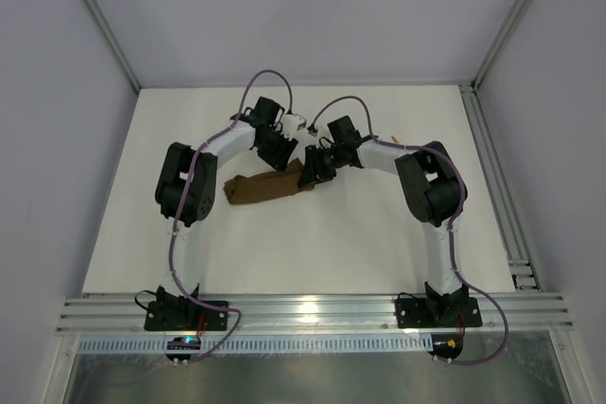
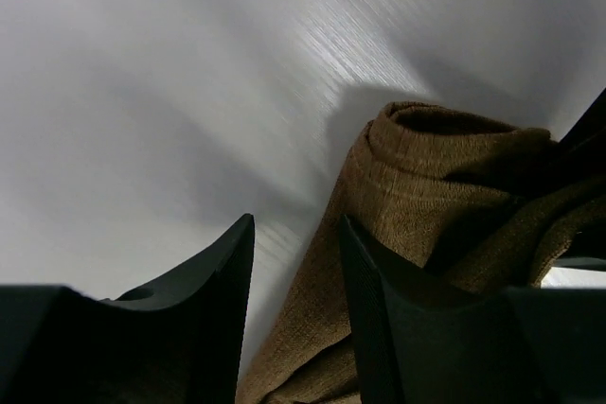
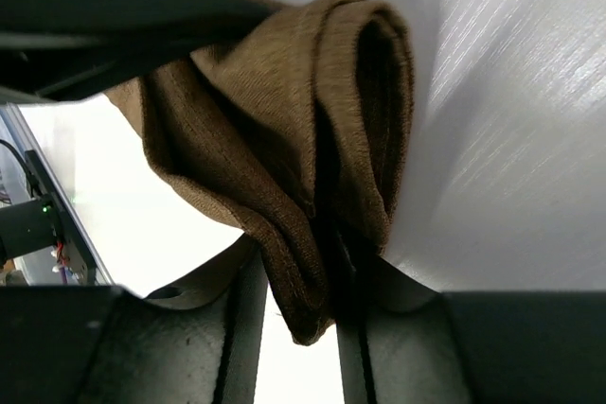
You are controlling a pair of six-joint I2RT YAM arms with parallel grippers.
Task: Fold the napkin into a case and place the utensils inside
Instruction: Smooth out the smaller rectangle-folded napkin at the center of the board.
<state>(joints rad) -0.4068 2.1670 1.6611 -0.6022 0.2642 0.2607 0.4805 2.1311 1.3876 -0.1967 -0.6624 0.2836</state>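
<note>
The dark brown napkin (image 1: 258, 189) lies on the white table as a narrow, bunched, layered strip, its right end under both grippers. My left gripper (image 1: 284, 153) (image 2: 295, 224) is open, and the napkin (image 2: 426, 186) lies below and beside its right finger (image 2: 379, 328). The right gripper (image 1: 313, 173) (image 3: 303, 267) stands open around a hanging fold of the napkin (image 3: 284, 120); light shows between the fold and the left finger (image 3: 237, 328). A thin orange sliver (image 1: 396, 136), perhaps one of the utensils, peeks out behind the right arm.
Aluminium rails run along the table's near edge (image 1: 312, 309) and right side (image 1: 497, 186). Grey enclosure walls close off the left, back and right. The left arm's black body (image 3: 114, 16) crosses the top of the right wrist view.
</note>
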